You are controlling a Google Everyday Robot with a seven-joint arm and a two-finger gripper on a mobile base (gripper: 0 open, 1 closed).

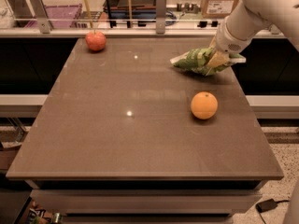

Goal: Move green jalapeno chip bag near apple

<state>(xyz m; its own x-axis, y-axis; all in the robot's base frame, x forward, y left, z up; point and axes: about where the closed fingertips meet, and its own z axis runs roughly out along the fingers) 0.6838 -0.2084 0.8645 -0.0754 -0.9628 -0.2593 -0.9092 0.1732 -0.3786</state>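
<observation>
The green jalapeno chip bag [192,59] is a crumpled light-green foil bag at the table's far right. My gripper [217,58] comes in from the upper right on a white arm and is shut on the bag's middle. The bag is at or just above the tabletop. The apple [95,40] is small, round and red, and sits at the far left corner of the table, well to the left of the bag.
A bright orange citrus fruit [204,105] lies on the brown table [117,139] in front of the bag. Behind the table's far edge runs a rail with posts, a purple bin [60,17] and a cardboard box [219,1].
</observation>
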